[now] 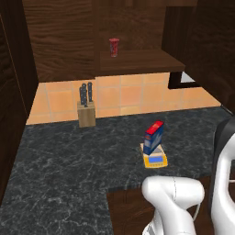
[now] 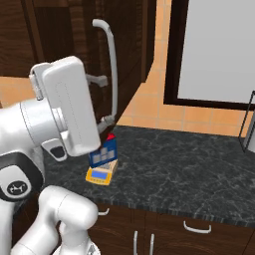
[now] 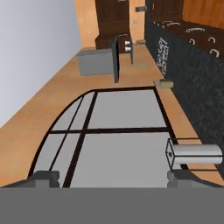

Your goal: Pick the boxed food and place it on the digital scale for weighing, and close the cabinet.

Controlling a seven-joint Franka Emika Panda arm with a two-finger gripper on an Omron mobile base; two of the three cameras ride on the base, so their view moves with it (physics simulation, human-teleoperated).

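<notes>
- One boxed food [image 1: 153, 137] carton, red top, blue side, upright on the scale.
- One digital scale [image 1: 155, 160], yellow-orange, on the dark counter.
- One knife block [image 1: 86, 114], tan; three dark handles seen sticking up from it.
- One red cup-shaped item [image 1: 114, 47] on the inner shelf.
- One wall cabinet [image 1: 137, 59], dark wood grain, one shelf visible inside.
- One cabinet door [image 2: 124, 55] with one slim silver handle [image 2: 111, 69].
- One dark speckled counter [image 1: 64, 160].
- Lower cabinet fronts under the counter: four small silver pulls [image 2: 197, 228] countable in the right base view.
- Two dark fingertips [image 3: 43, 178] at the bottom of the hand view.
</notes>
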